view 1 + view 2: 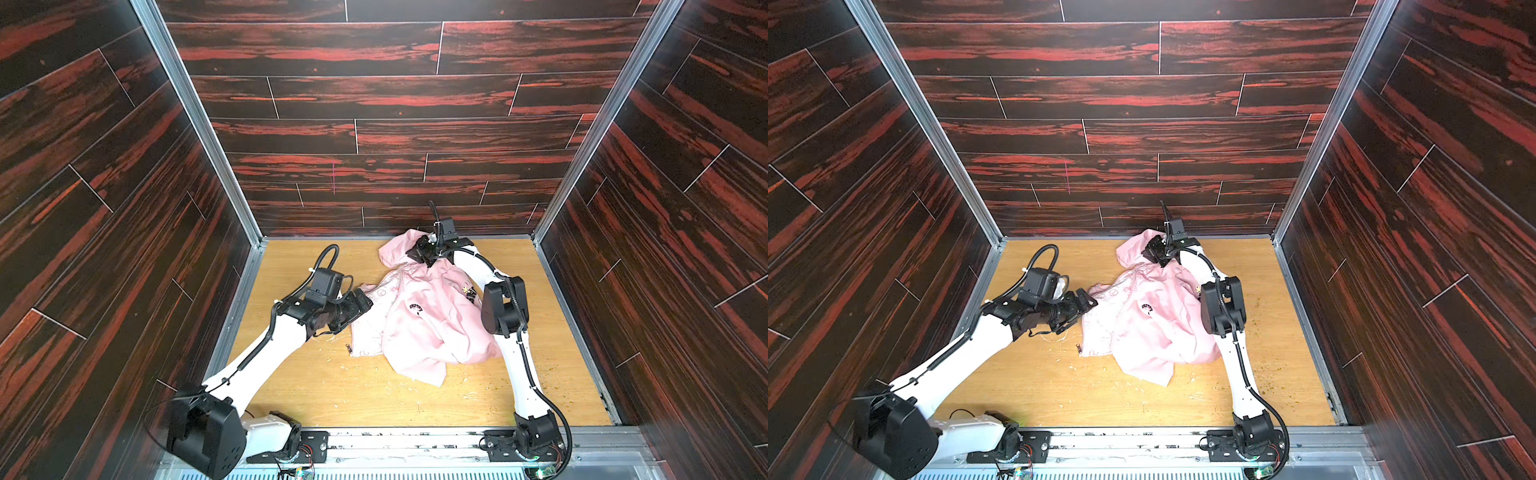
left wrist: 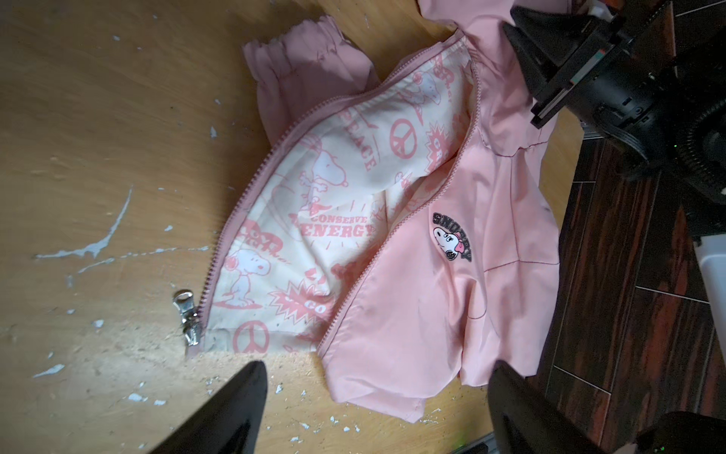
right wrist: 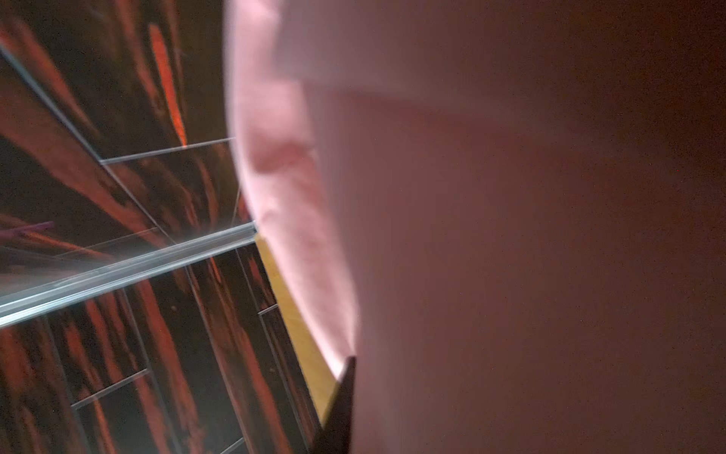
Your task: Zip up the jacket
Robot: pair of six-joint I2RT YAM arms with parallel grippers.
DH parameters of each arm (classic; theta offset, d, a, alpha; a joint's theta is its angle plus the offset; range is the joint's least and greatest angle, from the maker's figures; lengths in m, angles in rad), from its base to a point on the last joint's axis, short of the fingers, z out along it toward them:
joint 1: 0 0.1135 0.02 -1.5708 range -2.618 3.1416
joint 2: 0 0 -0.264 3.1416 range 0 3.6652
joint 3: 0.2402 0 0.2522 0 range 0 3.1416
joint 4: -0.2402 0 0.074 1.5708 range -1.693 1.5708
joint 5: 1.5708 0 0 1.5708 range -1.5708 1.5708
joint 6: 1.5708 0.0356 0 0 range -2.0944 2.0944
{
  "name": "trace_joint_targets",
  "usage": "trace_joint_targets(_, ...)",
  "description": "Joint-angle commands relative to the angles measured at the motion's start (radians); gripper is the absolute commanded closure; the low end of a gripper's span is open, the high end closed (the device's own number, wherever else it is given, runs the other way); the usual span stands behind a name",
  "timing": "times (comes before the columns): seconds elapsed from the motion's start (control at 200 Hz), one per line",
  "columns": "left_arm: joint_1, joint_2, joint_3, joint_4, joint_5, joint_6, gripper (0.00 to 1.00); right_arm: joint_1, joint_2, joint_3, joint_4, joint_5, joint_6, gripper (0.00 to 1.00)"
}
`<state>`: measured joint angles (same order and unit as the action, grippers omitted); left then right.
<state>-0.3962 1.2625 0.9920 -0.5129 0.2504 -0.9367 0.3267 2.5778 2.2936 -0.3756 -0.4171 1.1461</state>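
The light-pink jacket lies crumpled and unzipped mid-table, its white cartoon-printed lining showing between the two zipper rows. The metal zipper slider rests on the wood at the bottom of one row. My left gripper hovers open by the jacket's left edge, nothing between its fingers. At the far end, my right gripper is shut on the jacket's hood. Pink fabric fills most of the right wrist view, hiding all but one fingertip.
The wooden table carries white flecks. Dark red-brown panel walls and metal frame rails enclose it on three sides. The right arm's black elbow stands over the jacket's right side. A gathered cuff lies beside the open front.
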Motion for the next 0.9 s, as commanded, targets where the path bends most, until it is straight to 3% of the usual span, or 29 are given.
trace_joint_targets(0.0,-0.001,-0.038,-0.032,-0.029,-0.037,-0.02,0.12,-0.013,-0.01,0.026,0.07,-0.063,0.042,1.0)
trace_joint_targets(0.145,-0.002,-0.022,-0.039,0.002,-0.037,-0.025,0.13,-0.036,-0.143,-0.06,0.129,-0.133,0.051,1.0)
trace_joint_targets(0.296,0.0,0.014,-0.019,0.008,-0.043,-0.008,0.15,-0.102,-0.357,-0.315,0.302,-0.189,0.115,1.0)
trace_joint_targets(0.496,-0.001,0.029,-0.019,0.027,-0.054,-0.005,0.16,-0.258,-0.613,-0.7,0.577,-0.26,0.272,1.0)
trace_joint_targets(0.711,-0.004,0.017,-0.03,0.036,-0.067,-0.014,0.17,-0.44,-0.744,-0.908,0.659,-0.328,0.329,1.0)
trace_joint_targets(0.812,-0.005,0.014,-0.032,0.04,-0.068,-0.018,0.17,-0.507,-0.735,-0.926,0.582,-0.349,0.298,0.84)
trace_joint_targets(0.897,-0.009,0.01,-0.029,0.036,-0.073,-0.017,0.14,-0.544,-0.704,-0.912,0.489,-0.351,0.252,0.62)
